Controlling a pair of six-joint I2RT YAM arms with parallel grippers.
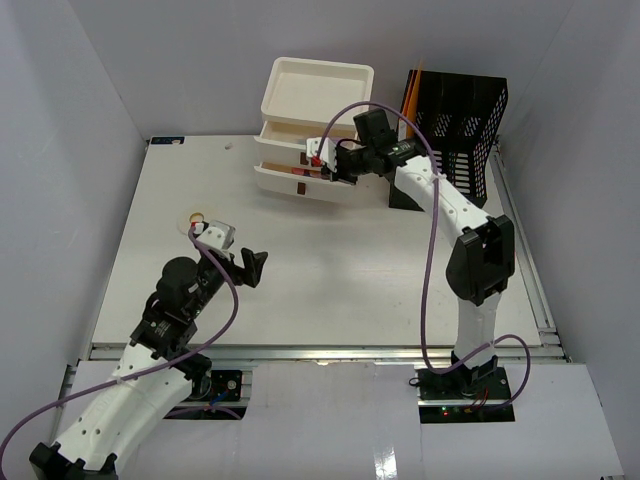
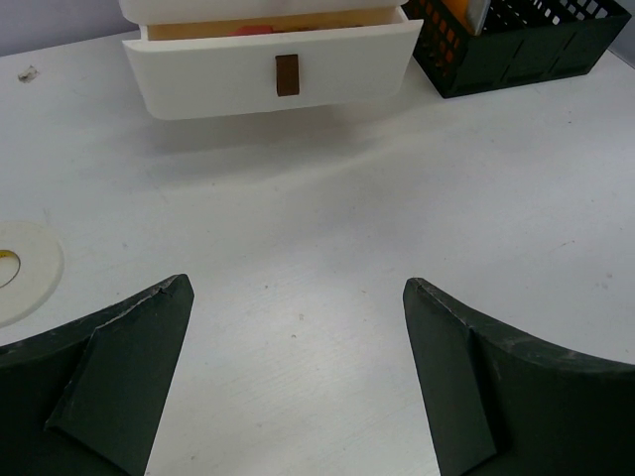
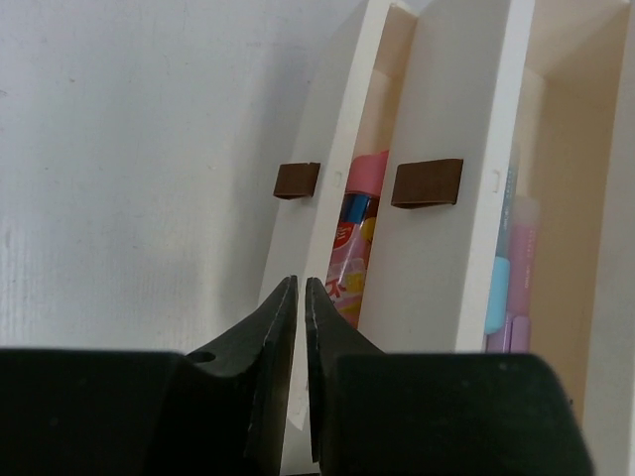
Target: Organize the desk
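Down on the white desk [image 1: 330, 290]: wall to wall between pale grey sides, metal rail along its near edge. At the far edge, cream drawer unit [image 1: 312, 120] with two drawers pulled out, black file rack [image 1: 462, 125] just beside it toward the far right corner. Right gripper [image 3: 301, 288] at the drawer fronts, fingers pressed together. Left gripper [image 2: 298, 288] high over the middle of the left half, fingers spread wide. Tape roll [image 2: 20, 268] flat near the left edge.

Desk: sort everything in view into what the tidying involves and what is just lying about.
Job in hand: desk; drawer unit, partly open; right gripper, shut, at its front; white ring loose on the desk.
Lying about: black rack; small scrap; left gripper, open, over bare desk.
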